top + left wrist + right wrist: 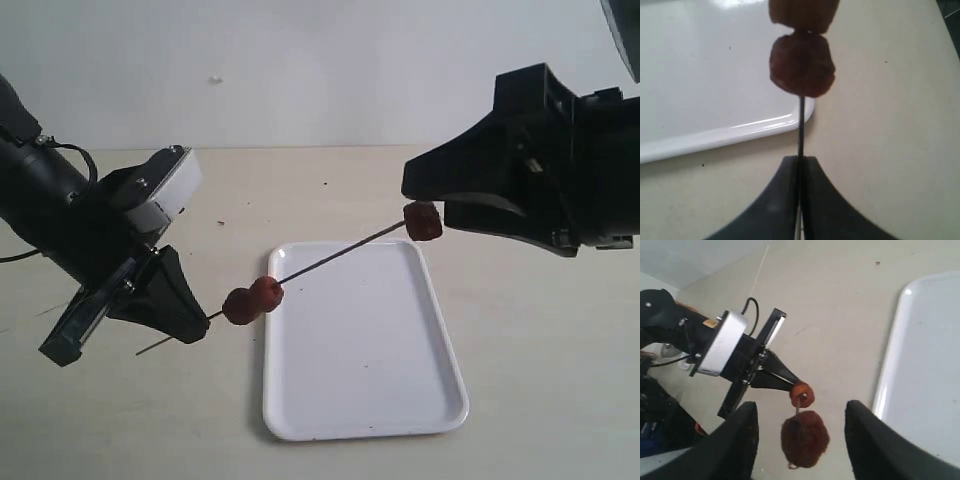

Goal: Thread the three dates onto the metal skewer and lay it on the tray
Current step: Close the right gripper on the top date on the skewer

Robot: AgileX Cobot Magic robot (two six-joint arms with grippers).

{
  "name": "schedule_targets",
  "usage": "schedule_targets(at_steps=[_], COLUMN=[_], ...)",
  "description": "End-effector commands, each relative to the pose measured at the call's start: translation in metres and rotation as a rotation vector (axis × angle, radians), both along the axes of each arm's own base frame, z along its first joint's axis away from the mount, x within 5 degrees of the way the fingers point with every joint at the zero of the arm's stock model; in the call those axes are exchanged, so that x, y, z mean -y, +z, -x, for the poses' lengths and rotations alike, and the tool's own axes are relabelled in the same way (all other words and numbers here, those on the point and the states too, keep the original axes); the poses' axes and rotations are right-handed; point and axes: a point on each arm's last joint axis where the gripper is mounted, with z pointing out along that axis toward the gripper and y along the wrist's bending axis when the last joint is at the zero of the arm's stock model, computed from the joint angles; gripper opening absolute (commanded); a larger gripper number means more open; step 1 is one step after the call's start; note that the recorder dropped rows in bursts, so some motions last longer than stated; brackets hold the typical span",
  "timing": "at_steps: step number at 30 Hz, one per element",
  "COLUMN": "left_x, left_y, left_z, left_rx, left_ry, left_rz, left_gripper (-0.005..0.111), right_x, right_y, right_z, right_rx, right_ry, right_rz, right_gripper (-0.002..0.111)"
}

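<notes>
You hold the metal skewer (335, 255) clenched in the left gripper (200, 325), with two dates (252, 298) at the tray's (360, 370) ten o'clock and the third date (422, 221) on the tip at one o'clock, between the right gripper's (801, 412) released jaws; laying it down remains.

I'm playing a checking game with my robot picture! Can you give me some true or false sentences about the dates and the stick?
1. All three dates are on the metal skewer. True.
2. The skewer lies flat on the tray. False: the left end effector holds it up in the air.
3. The left end effector is shut on the skewer. True.
4. The right end effector squeezes the date at the tip. False: it is open, with its fingers clear of that date.
5. All the dates touch each other. False: two touch, and the third sits alone at the far tip.
</notes>
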Motion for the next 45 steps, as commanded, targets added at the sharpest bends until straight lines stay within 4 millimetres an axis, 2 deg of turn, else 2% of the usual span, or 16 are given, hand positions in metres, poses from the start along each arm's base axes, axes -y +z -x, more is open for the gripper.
schedule_targets(at_steps=[1, 6, 10, 20, 45], left_x=[0.002, 0.002, 0.003, 0.004, 0.005], left_y=[0.002, 0.001, 0.002, 0.002, 0.003], left_z=[0.001, 0.001, 0.001, 0.0, 0.0], left_rx=[-0.005, -0.003, -0.002, -0.004, -0.011], left_ry=[-0.006, -0.005, 0.002, 0.011, 0.017], left_rz=[0.011, 0.011, 0.018, 0.028, 0.042], left_gripper=[0.0, 0.0, 0.0, 0.0, 0.0], right_x=[0.009, 0.019, 0.018, 0.017, 0.012], right_y=[0.003, 0.018, 0.017, 0.008, 0.002], right_z=[0.006, 0.019, 0.026, 0.019, 0.011], right_rx=[0.028, 0.112, 0.089, 0.03, 0.017], right_ry=[-0.048, -0.128, -0.095, -0.081, -0.053], right_rz=[0.109, 0.138, 0.143, 0.165, 0.141], right_gripper=[0.051, 0.051, 0.051, 0.051, 0.051])
